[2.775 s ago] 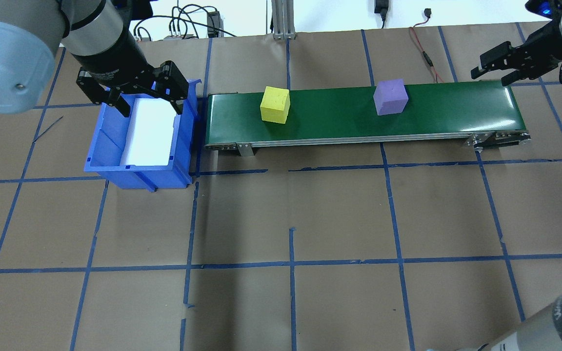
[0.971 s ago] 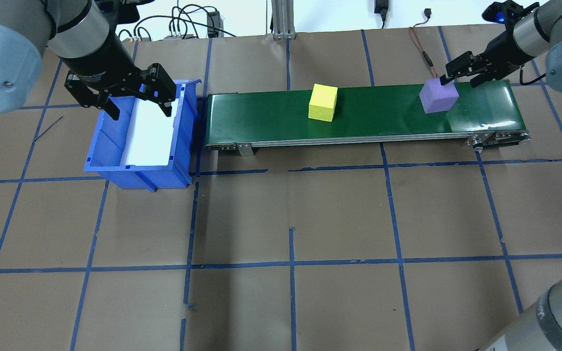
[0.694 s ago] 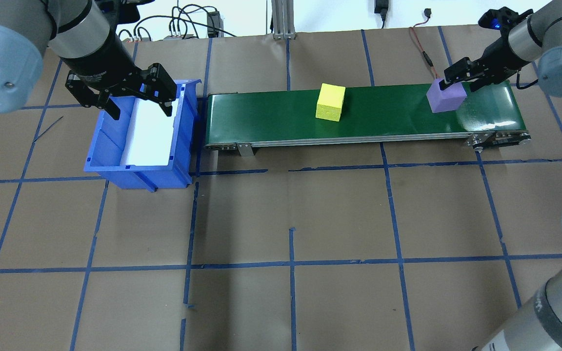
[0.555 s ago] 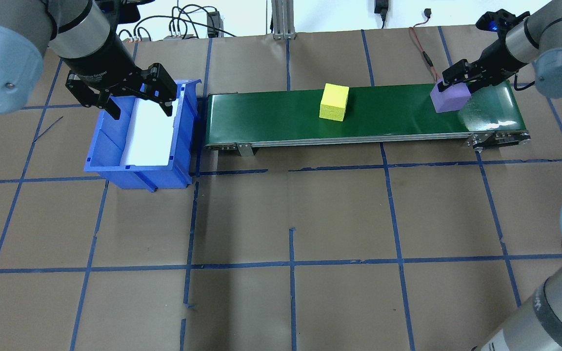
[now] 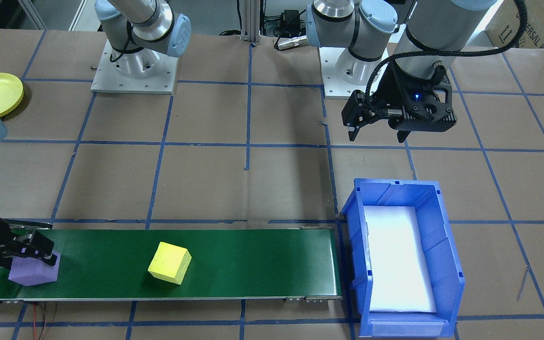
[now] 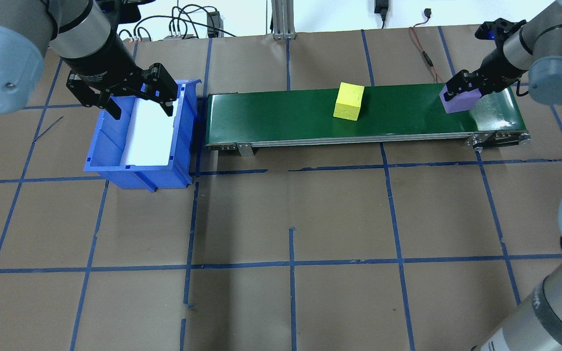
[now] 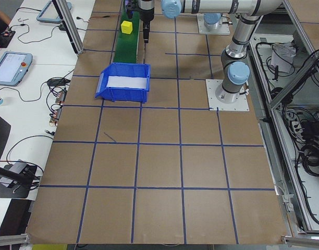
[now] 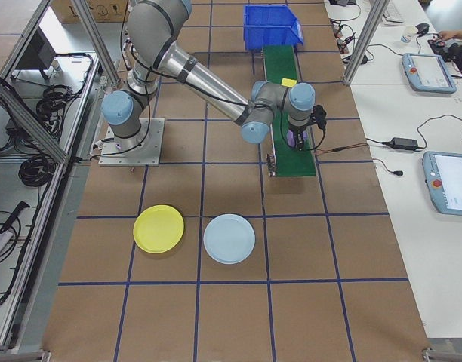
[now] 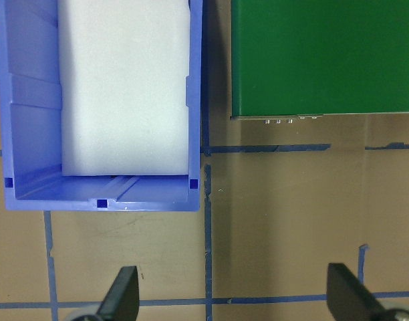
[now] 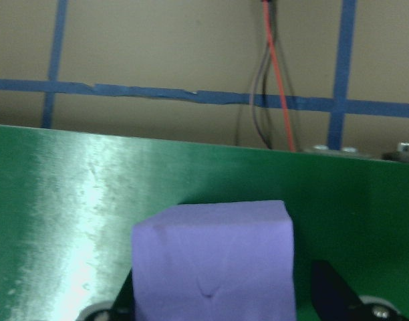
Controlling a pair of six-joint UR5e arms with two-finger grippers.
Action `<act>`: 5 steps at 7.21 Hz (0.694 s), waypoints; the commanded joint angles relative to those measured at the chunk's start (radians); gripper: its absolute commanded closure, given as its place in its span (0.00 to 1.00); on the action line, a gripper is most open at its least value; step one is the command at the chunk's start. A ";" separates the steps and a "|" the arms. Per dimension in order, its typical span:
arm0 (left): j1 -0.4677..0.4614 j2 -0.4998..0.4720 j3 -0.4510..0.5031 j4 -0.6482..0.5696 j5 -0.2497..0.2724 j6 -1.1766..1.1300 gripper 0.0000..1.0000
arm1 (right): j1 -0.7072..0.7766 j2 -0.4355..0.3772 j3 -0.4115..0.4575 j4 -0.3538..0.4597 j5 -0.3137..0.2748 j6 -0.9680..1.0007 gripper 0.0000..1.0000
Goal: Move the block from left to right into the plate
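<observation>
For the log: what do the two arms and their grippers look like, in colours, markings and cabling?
Both arms have silver-grey tube links with pale blue joint caps. The left gripper is black with two dark fingers; its black wrist housing shows a small blue light and a black cable running up the arm. The right gripper is also black, with a blue light at its wrist. No readable markings.

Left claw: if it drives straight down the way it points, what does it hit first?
Likely bare table paper, not the blue bin. The wrist view shows the left claw open, bin and conveyor belt lying ahead of the fingertips. Depth is unclear.
</observation>
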 commanded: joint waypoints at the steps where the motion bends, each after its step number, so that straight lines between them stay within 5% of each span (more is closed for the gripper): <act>1: 0.001 0.000 0.000 0.001 -0.001 0.000 0.00 | -0.004 -0.003 -0.008 -0.031 -0.175 0.000 0.74; 3: 0.001 0.000 0.000 0.000 0.001 0.000 0.00 | -0.094 -0.064 0.002 -0.018 -0.188 -0.038 0.74; 5: 0.003 0.000 0.000 0.000 0.001 0.000 0.00 | -0.305 -0.156 0.007 0.136 -0.188 -0.195 0.72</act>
